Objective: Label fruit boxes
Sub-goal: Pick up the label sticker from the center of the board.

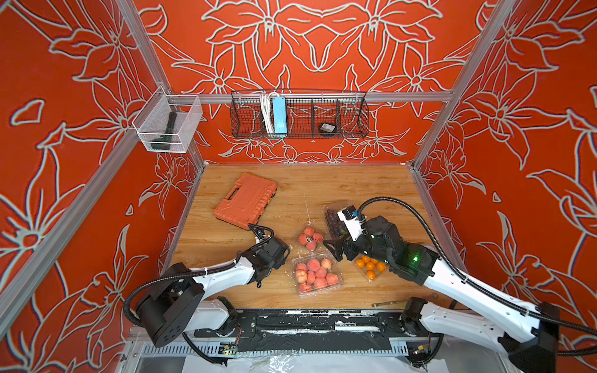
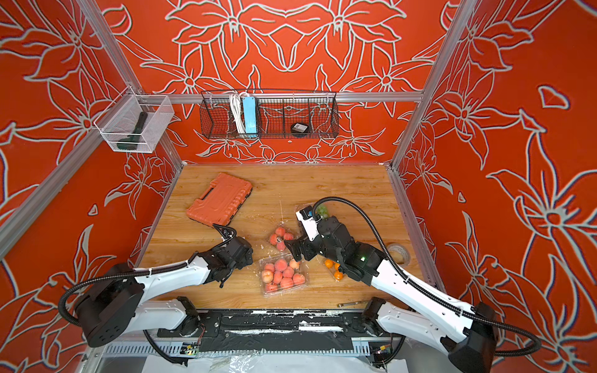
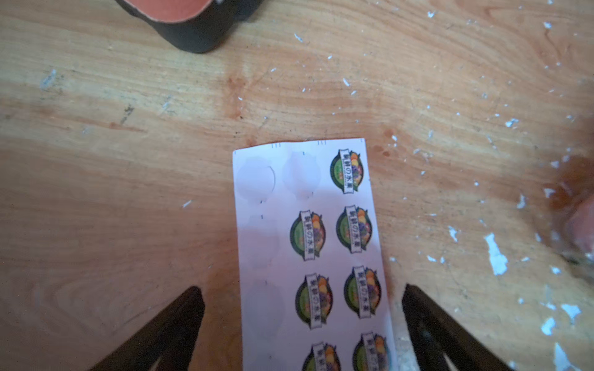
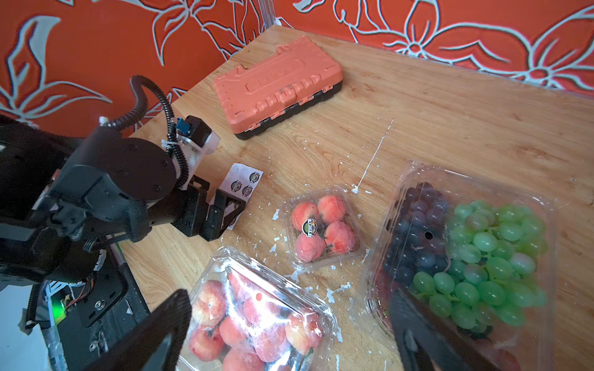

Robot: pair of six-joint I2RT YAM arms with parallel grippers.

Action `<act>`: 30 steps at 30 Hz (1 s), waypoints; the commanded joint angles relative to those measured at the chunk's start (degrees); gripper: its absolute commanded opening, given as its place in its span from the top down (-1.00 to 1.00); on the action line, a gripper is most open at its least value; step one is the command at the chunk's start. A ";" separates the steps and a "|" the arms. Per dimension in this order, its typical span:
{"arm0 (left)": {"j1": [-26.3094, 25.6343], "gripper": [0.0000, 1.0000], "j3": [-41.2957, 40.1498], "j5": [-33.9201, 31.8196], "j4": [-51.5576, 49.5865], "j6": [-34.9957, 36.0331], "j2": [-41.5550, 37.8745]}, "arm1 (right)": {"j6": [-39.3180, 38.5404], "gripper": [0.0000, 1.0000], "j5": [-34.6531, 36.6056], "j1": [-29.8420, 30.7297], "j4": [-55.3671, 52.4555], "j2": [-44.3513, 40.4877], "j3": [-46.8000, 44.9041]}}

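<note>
The left gripper (image 3: 302,287) is seen released, its two dark fingers spread wide on either side of a white sticker sheet (image 3: 257,250), which lies flat on the wooden table (image 3: 128,128). Whether the fingers touch the paper cannot be told. The sheet is printed with round green fruit labels, and several places on it are blank. The right gripper (image 4: 289,295) is likewise held wide open with nothing in it: one finger is seen above the clear clamshell box of many peaches (image 4: 257,314), the other above the box of green and purple grapes (image 4: 466,257). The small box of four peaches (image 4: 321,228) is set just beyond that gripper, between the two larger boxes, and a round label (image 4: 310,225) is stuck on its lid. The box of small oranges (image 1: 370,266) is partly hidden under the right arm. All four boxes are made of thin, glossy, creased plastic. A ribbed orange tool case (image 4: 279,86) is placed farther back, near the left gripper — apart from the fruit.
</note>
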 commanded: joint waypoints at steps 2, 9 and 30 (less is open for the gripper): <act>-0.13 -0.96 2.17 -1.00 -2.75 -0.21 3.20 | 0.00 -0.97 -0.99 0.16 -0.11 -0.84 -0.86; -0.30 -0.75 3.03 -2.63 -8.77 -4.11 7.60 | 0.04 -0.97 -1.62 0.14 -0.22 -1.96 -1.11; -0.30 0.59 -0.93 -2.17 -2.04 0.75 -4.76 | -0.01 -0.96 -2.81 0.23 2.19 -4.21 -2.78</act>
